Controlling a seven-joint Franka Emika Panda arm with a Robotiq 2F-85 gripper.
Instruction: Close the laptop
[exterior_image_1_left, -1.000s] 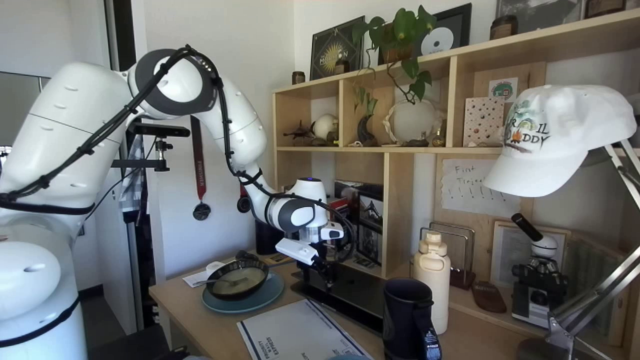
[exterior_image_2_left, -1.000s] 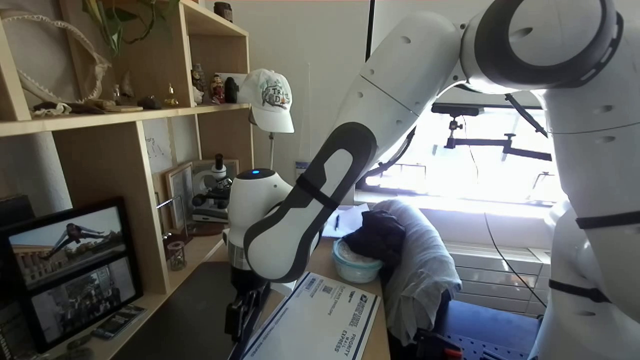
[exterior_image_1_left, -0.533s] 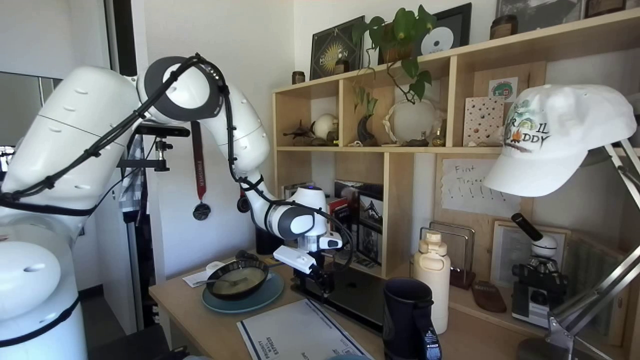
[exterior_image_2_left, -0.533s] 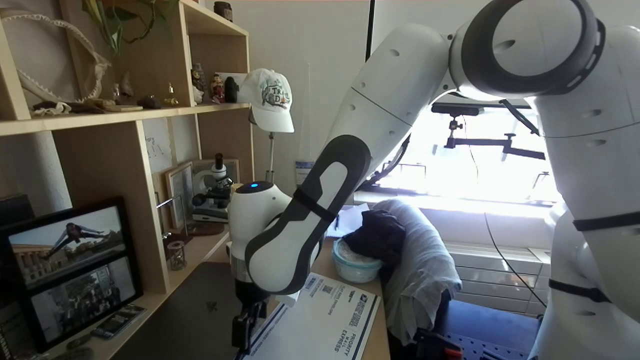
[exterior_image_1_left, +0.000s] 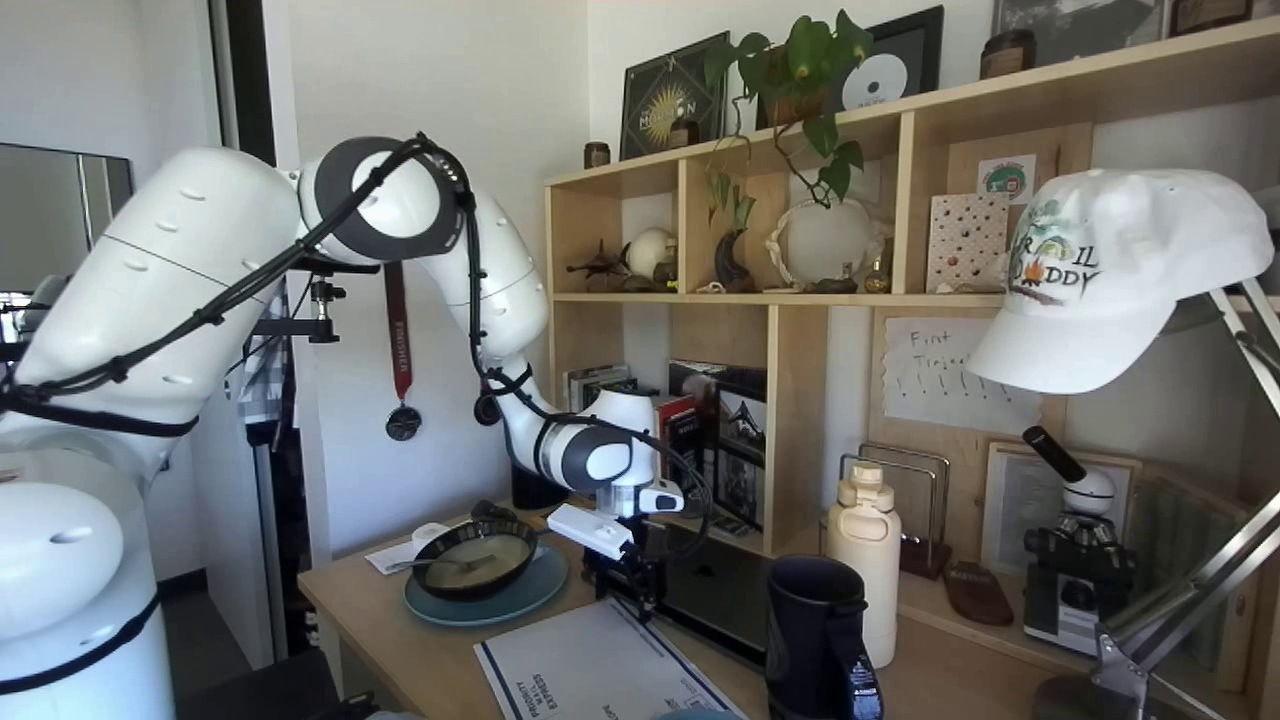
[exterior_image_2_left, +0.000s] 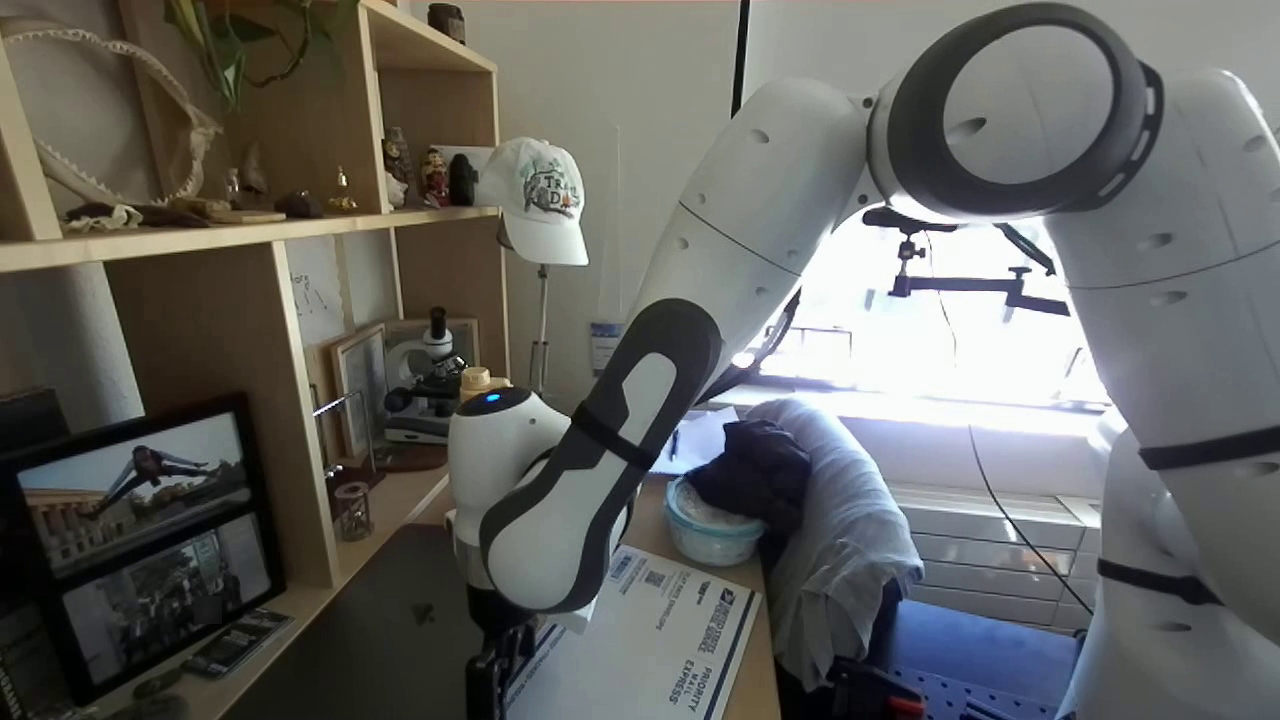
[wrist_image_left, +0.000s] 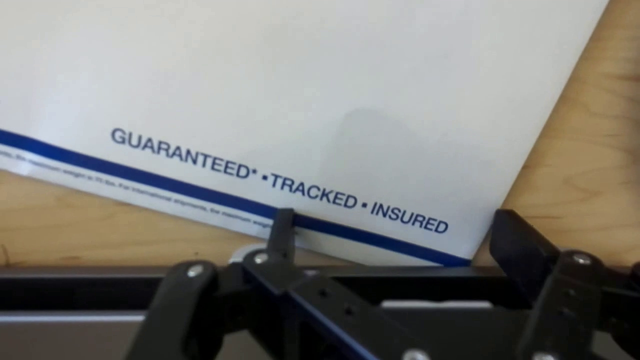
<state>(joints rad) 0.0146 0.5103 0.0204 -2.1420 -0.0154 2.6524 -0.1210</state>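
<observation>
By the laptop (exterior_image_1_left: 725, 600), your wrist view shows the gripper (wrist_image_left: 395, 222) spread; an exterior view alone shows the bowl (exterior_image_1_left: 472, 532), apparently holding soup (exterior_image_1_left: 508, 552).

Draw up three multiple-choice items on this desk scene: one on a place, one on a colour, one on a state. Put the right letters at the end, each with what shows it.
1. Where is the bowl relative to the plate?
A) On top of it
B) Underneath it
C) Well away from it

2. What colour is the upper face of the laptop?
A) Bright red
B) White
C) Dark, grey to black

3. What state is the end effector in?
A) Fully shut
B) Open
C) Clamped on the bowl

1: A, since in an exterior view the plate's rim shows around the bowl's base.
2: C, since that face looks dark in both exterior views.
3: B, since the wrist view shows a wide gap between its fingertips.
</observation>
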